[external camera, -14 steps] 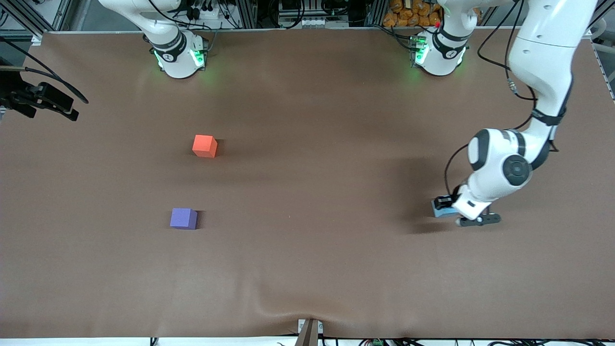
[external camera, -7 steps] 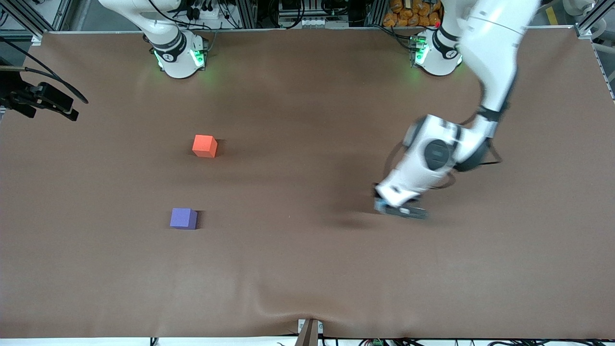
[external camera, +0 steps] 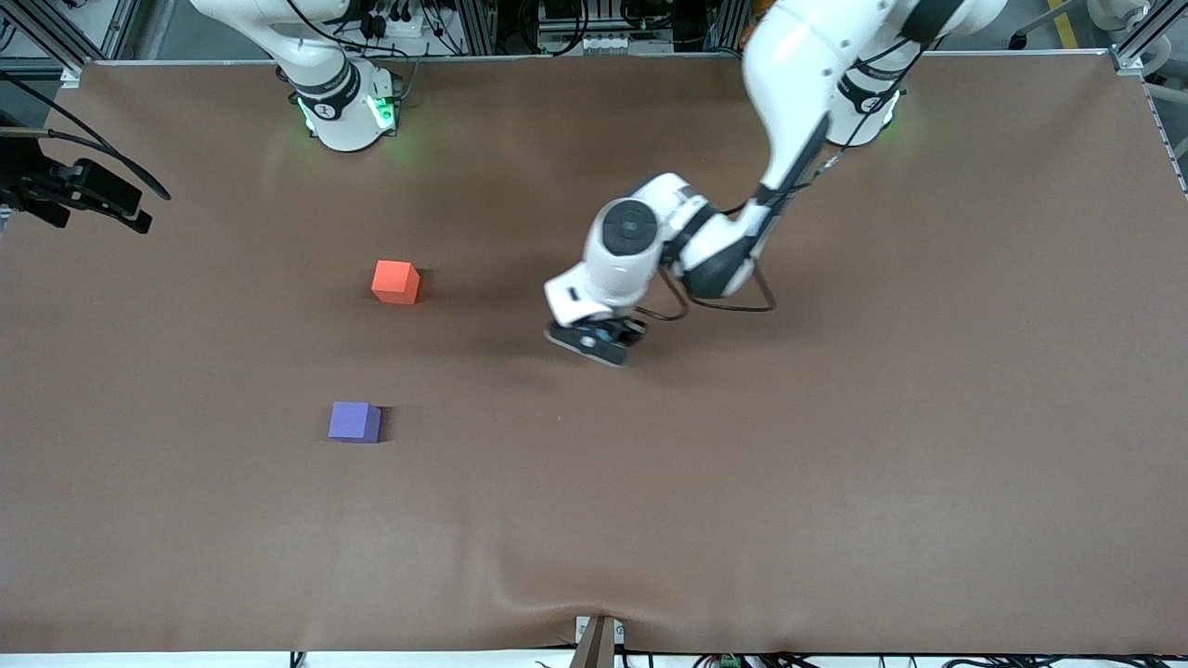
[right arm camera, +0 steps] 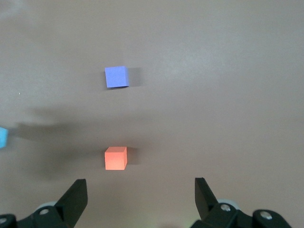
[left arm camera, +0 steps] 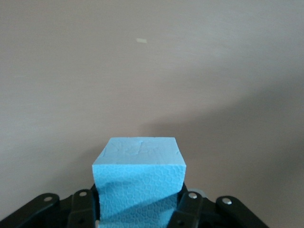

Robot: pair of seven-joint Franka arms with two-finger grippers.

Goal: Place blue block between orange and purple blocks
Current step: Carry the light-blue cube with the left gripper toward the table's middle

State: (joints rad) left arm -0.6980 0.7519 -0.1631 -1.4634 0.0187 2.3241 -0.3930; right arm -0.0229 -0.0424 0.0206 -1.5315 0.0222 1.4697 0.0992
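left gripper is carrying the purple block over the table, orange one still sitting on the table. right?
Not quite. The left gripper carries the blue block, not the purple one; the left wrist view shows it clamped between the fingers. The purple block sits on the table, nearer the front camera than the orange block, which is on the table as you said.

A robotics lab, by every sign. 2 white Franka arms bolted at one edge of a wide tabletop point(external camera: 928, 464) under a plain brown cover, green status lights point(external camera: 374, 109) glowing at both bases. Aluminium framing point(external camera: 37, 28) and bundles of black cable point(external camera: 390, 19) along the bases' edge, plus a black gripper at the right arm's end. Only 3 small foam cubes as props: orange point(external camera: 394, 281), purple point(external camera: 354, 421), blue point(left arm camera: 137, 183). No household furnishings.
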